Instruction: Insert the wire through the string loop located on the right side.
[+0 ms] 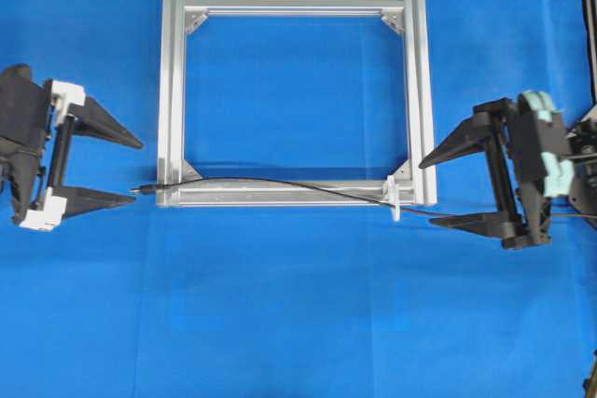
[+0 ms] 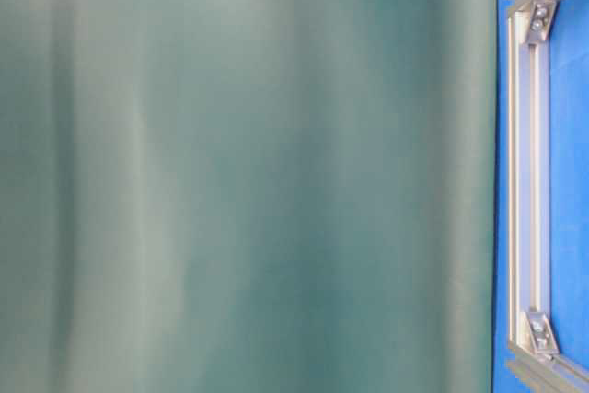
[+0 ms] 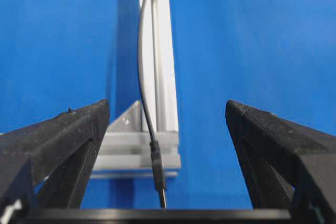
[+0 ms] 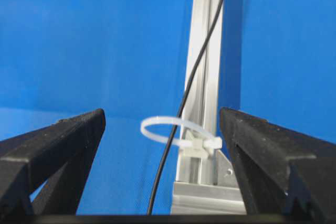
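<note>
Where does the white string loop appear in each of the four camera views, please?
Overhead: string loop at the aluminium frame's lower right corner, wire running through it.
Table-level: not in view.
Left wrist: not in view.
Right wrist: lower centre, between the open right gripper's fingers.
Shared landmark: the frame's near rail with the wire along it.

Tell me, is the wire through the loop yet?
Looks done: the wire passes through the loop on the frame, and its plug lies past the frame's other corner. In hand: nothing; the left gripper and right gripper both stand open, holding nothing. Left: seemingly nothing.
</note>
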